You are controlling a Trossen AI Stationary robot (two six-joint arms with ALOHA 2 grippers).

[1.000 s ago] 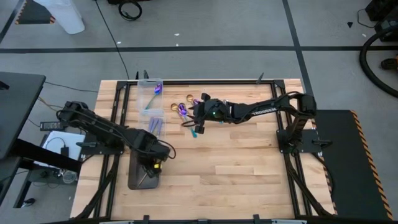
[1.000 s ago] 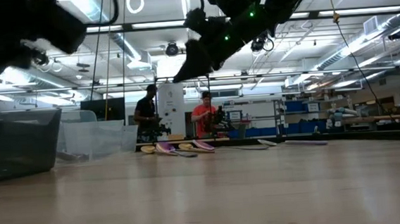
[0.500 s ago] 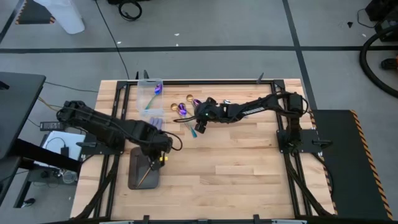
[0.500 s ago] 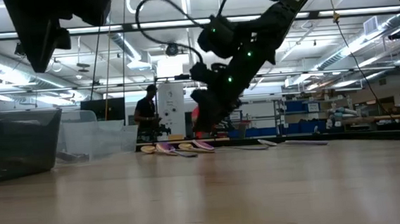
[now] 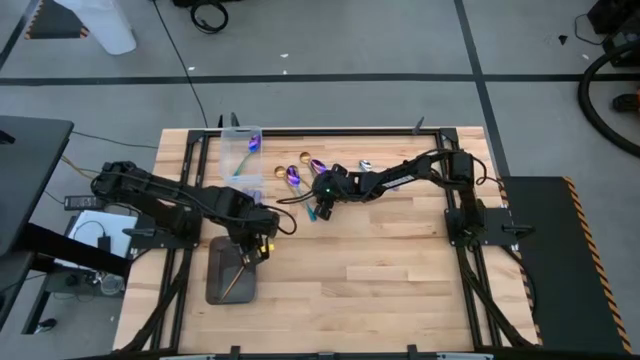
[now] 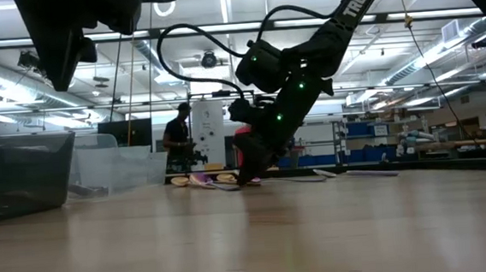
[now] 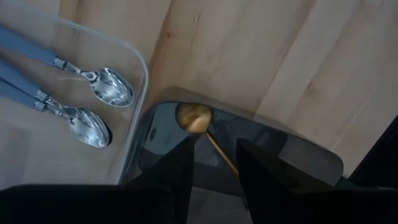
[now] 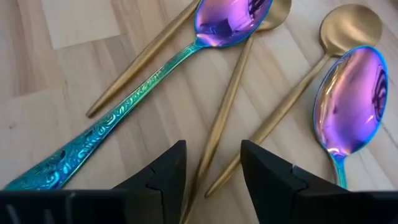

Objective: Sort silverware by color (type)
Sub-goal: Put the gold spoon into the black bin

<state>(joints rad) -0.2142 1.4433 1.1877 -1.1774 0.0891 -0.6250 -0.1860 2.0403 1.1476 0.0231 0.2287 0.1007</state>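
Observation:
Loose spoons [image 5: 300, 172] lie flat in a pile on the wood near the far edge. The right wrist view shows two iridescent purple ones [image 8: 230, 18] [image 8: 349, 99], one with a teal handle, and several gold ones [image 8: 348, 25]. My right gripper [image 5: 318, 195] [image 8: 214, 177] is open and low over the pile, one finger on each side of a gold handle [image 8: 221, 134]. My left gripper [image 5: 258, 247] [image 7: 214, 180] is open above the dark grey tray [image 5: 222, 285], where a gold spoon [image 7: 194, 118] lies. Two silver spoons [image 7: 102, 87] with blue-grey handles lie in a clear bin [image 7: 140, 68].
A clear bin [image 5: 243, 150] at the far left holds an iridescent spoon [image 5: 252, 145]. The tray and bins stand in a row along the table's left side. Bare wood [image 5: 380, 260] stretches across the middle and right. People stand in the room beyond the table [image 6: 177, 140].
My right gripper has come down from well above the table to the spoon pile and shifted a little toward the right edge. My left gripper has drawn back from over the tray's middle toward the far edge, and the gold spoon now shows lying in the tray.

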